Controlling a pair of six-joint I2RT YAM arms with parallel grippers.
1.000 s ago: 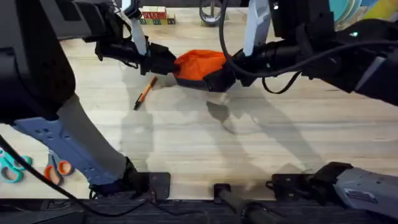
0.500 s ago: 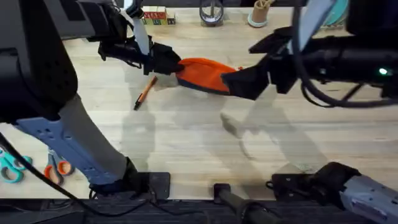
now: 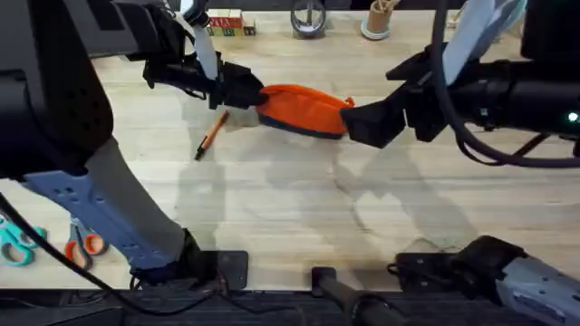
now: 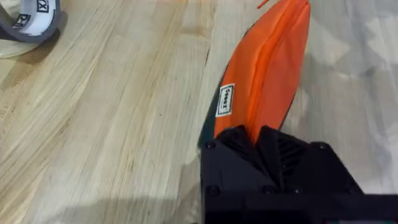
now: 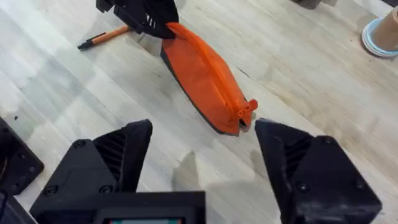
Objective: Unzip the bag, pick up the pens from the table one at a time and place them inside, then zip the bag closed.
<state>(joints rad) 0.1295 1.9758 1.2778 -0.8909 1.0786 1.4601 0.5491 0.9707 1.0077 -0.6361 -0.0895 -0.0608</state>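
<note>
The orange bag [image 3: 304, 107] lies stretched out on the table [image 3: 272, 199], dark underside down. My left gripper [image 3: 243, 91] is shut on its left end, and in the left wrist view its jaws clamp the bag [image 4: 267, 68] along the seam. My right gripper [image 3: 355, 122] is open at the bag's right end. In the right wrist view its fingers [image 5: 118, 155] stand wide apart, short of the bag [image 5: 205, 78] and its small pull tab [image 5: 249, 113]. One orange pen [image 3: 210, 134] lies on the table just left of the bag, below my left gripper, and the right wrist view has the pen [image 5: 106, 37] too.
Orange-handled scissors [image 3: 83, 244] and a teal pair [image 3: 14, 243] lie at the front left. A tape roll [image 4: 31, 22] sits near the bag. Blocks [image 3: 225, 23], a ring-shaped object [image 3: 308, 18] and a cup [image 3: 376, 20] line the far edge.
My right gripper has moved right along the bag and off its right end. The bag went from bunched to stretched flat. The left gripper kept its hold.
</note>
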